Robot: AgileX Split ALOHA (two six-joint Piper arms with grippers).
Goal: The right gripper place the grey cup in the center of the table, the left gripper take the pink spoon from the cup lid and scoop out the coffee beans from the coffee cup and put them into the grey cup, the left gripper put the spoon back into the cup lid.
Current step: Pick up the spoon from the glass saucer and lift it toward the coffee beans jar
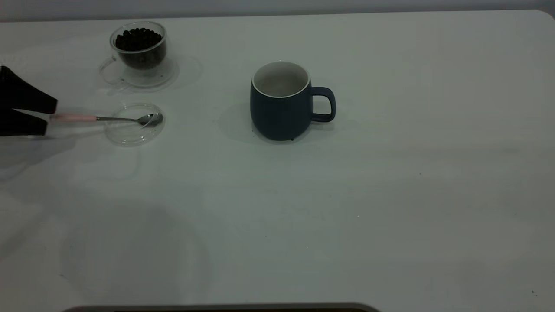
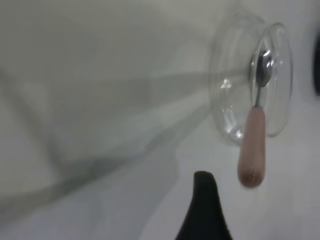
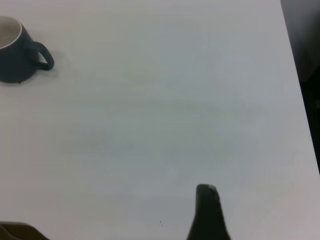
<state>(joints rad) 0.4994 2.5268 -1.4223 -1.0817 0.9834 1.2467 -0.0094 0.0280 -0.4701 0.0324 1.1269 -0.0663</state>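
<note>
Worktop (image 1: pixel 390 195): white. Mug (image 1: pixel 281 106): upright at centre, handle rightward. Spoon (image 1: pixel 108 118): bowl in lid (image 1: pixel 134 130), pink handle just ahead of left hand (image 1: pixel 50 116) fingers, spread apart, no contact visible. Glass cup (image 1: pixel 139 47): farthest, holding beans (image 1: pixel 138 38). Right hand (image 3: pixel 210 212): well apart, open.

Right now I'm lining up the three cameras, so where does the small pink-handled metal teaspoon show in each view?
Exterior view: the pink spoon lies at far left, bowl on the flat clear glass cup lid, handle just ahead of the left gripper fingers.
Left wrist view: upper right, spoon on the lid.
Right wrist view: not in it.
Shared landmark: the lid.
</note>
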